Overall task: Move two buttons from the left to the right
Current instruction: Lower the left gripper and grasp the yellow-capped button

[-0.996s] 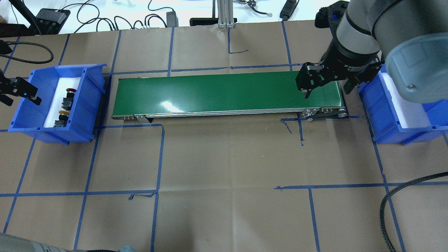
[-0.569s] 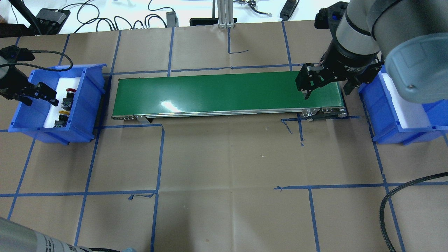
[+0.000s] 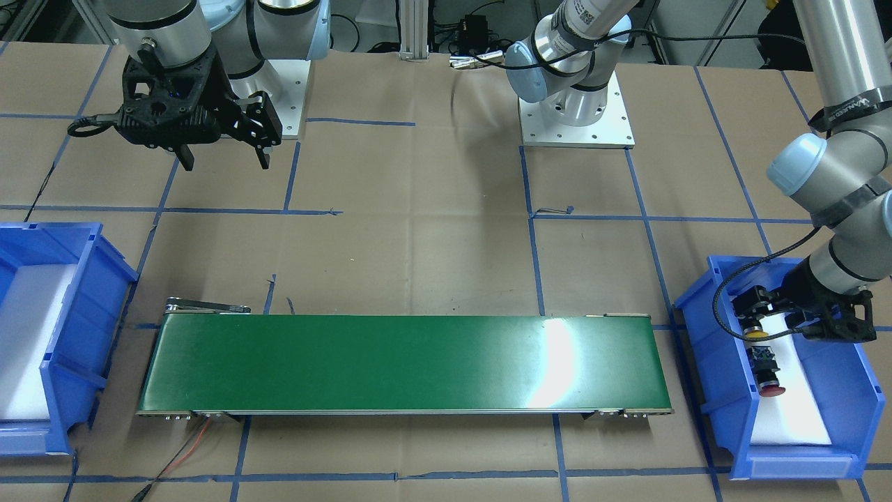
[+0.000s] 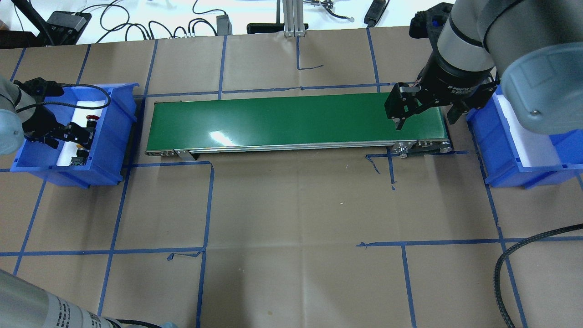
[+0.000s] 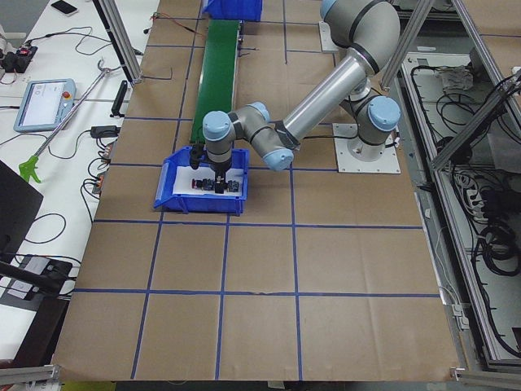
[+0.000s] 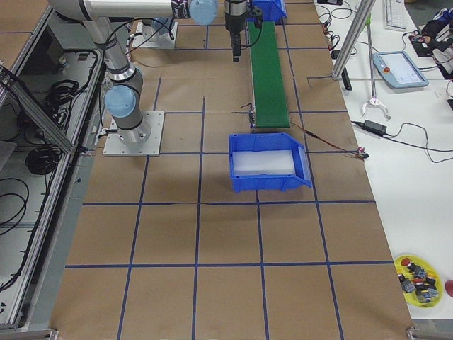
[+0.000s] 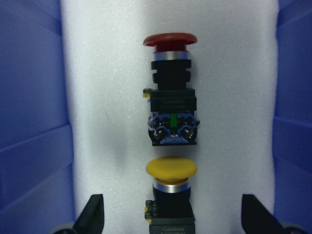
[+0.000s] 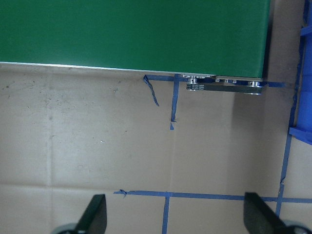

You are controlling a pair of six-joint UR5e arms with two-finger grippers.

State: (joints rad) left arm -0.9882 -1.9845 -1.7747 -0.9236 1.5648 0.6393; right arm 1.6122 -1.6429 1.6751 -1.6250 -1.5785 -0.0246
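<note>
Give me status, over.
Left gripper open over yellow button. Right gripper open, empty, by conveyor. Red button beside it in blue bin. No obstruction seen.

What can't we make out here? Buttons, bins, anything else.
Yellow button: left wrist view, lower body cut off by the bottom edge; overhead, mostly hidden under the left arm.
Red button: label print too small, wrist view.
Right bin: overhead, right arm covers part of its floor.
Yellow dish: right side view, contents too small to identify.
</note>
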